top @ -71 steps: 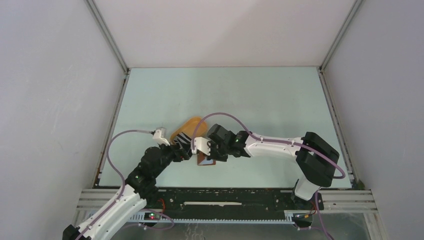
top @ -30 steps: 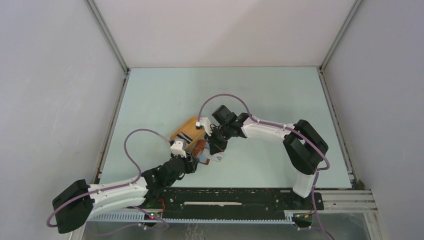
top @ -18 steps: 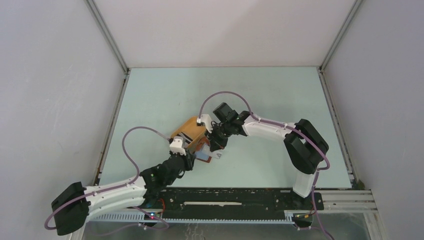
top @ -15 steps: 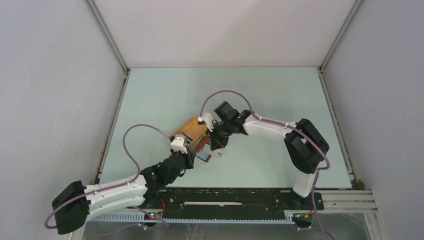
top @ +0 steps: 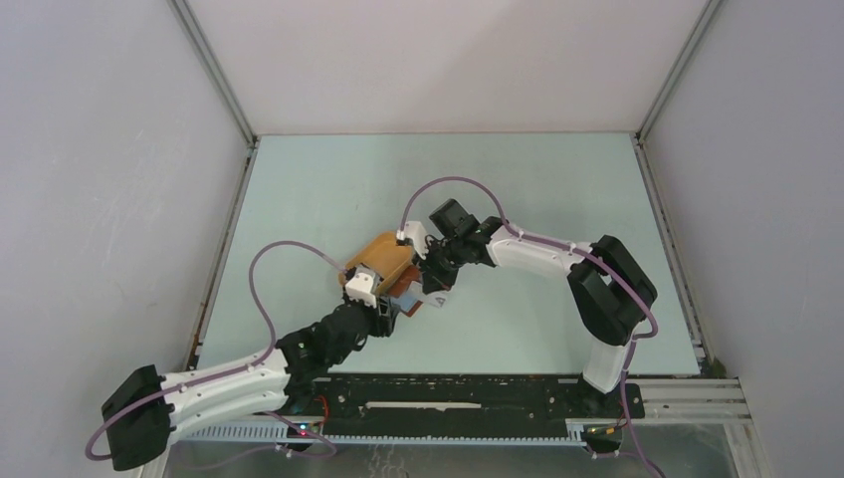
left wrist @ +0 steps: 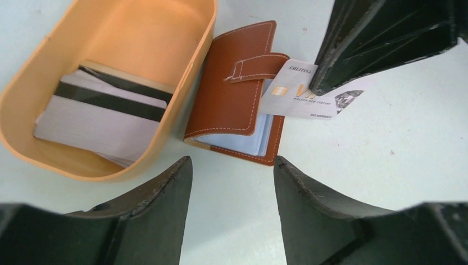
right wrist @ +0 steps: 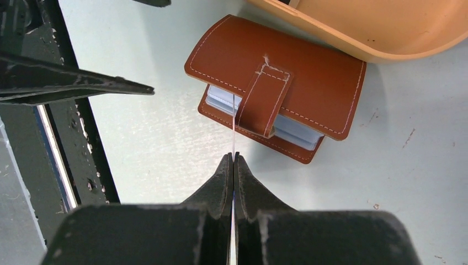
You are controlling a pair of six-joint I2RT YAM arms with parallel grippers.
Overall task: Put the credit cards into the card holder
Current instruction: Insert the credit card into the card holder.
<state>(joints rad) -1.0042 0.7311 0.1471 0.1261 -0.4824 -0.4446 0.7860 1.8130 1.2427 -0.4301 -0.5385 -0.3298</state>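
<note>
The card holder point(left wrist: 232, 99) is a reddish-brown wallet lying folded beside the tray, its strap loose and pale sleeves showing at its open edge point(right wrist: 276, 83) point(top: 402, 295). My right gripper point(right wrist: 233, 157) point(top: 435, 287) is shut on one white credit card point(left wrist: 309, 96), seen edge-on in the right wrist view point(right wrist: 233, 130). That card's tip reaches the holder's open side under the strap. More credit cards point(left wrist: 105, 113), grey with dark stripes, lie in the orange tray. My left gripper point(left wrist: 232, 160) point(top: 386, 311) hovers open just in front of the holder, with nothing between its fingers.
The orange-yellow oval tray point(left wrist: 182, 83) point(top: 383, 254) point(right wrist: 386, 30) touches the holder's far side. Both arms crowd this spot near the table's front left. The black front rail point(right wrist: 60, 138) runs close behind the left gripper.
My left arm has pushed forward toward the holder, its jaws narrowing and then widening again. The right gripper, still shut on the card, has shifted slightly toward the table's far side.
</note>
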